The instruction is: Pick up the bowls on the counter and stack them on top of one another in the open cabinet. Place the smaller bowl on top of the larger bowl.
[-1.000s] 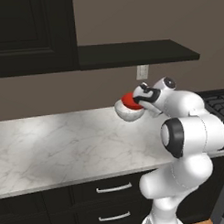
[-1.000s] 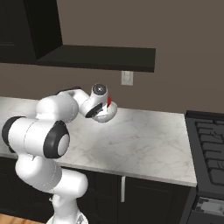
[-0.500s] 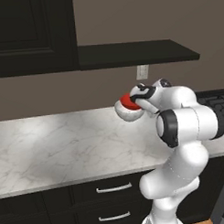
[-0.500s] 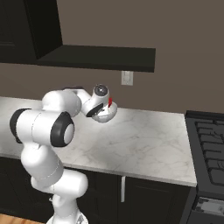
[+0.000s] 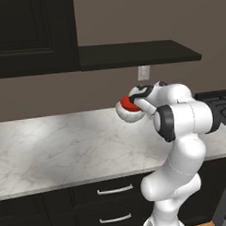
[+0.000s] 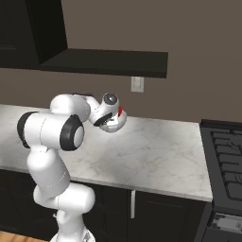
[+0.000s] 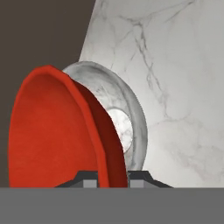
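- We see the arm folded tight, elbow bulging out over the front edge of the counter (image 5: 65, 144), forearm reaching back toward the wall with the gripper (image 5: 133, 104) raised above the marble.
- The hand sits below the open shelf (image 5: 136, 54), just under the wall outlet (image 5: 144, 72) as the left base view has it.
- The fingers are pinched narrow on the rim of the red bowl (image 7: 57, 131); in the hand view the two dark tips stand either side of that rim at the bottom.
- The red bowl is held up over the white speckled bowl (image 7: 127, 113), and the white bowl stands on the marble, well under the shelf.
- From the right base view we catch the gripper (image 6: 109, 119) with the white bowl (image 6: 117, 125) bulging beneath it and a sliver of the red bowl (image 6: 120, 111) at its top edge.
- From the left base view the red bowl (image 5: 129, 103) shows as a cap over the white bowl (image 5: 129, 115).
- Against a second ago: the bowls have barely shifted, the grip stays closed, while the shoulder and elbow links have swung round, the big dark joint now turned differently.
- No brand, label or writing that we can read anywhere; the outlet plate is blank.
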You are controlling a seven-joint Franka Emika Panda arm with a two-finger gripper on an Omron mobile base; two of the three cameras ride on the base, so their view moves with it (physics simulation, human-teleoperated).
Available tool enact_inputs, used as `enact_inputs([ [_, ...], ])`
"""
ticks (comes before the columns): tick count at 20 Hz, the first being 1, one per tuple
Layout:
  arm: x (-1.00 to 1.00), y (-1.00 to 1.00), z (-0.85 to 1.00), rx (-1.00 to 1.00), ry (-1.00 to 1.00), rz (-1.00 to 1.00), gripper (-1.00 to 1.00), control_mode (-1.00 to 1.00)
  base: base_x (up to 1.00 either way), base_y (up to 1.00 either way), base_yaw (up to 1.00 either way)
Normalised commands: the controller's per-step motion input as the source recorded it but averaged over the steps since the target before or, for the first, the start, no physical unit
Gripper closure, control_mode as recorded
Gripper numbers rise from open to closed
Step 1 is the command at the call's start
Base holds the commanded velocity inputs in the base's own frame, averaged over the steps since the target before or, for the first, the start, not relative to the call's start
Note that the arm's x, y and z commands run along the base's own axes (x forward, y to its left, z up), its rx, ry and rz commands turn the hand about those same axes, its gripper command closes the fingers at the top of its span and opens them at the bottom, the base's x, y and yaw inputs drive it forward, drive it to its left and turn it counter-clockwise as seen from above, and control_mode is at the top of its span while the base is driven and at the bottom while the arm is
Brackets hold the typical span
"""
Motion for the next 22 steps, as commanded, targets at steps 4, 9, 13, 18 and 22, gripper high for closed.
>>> enact_inputs([
  [4,0.18,0.0,-0.14,0.0,0.0,0.0,1.0,-1.0,0.0,0.0,0.0],
  [9,0.2,0.0,-0.12,0.0,0.0,0.0,1.0,-1.0,0.0,0.0,0.0],
  [13,0.2,0.0,-0.12,0.0,0.0,0.0,1.0,-1.0,0.0,0.0,0.0],
  [18,0.23,0.0,-0.13,0.0,0.0,0.0,1.0,-1.0,0.0,0.0,0.0],
  [22,0.26,0.0,-0.14,0.0,0.0,0.0,1.0,-1.0,0.0,0.0,0.0],
])
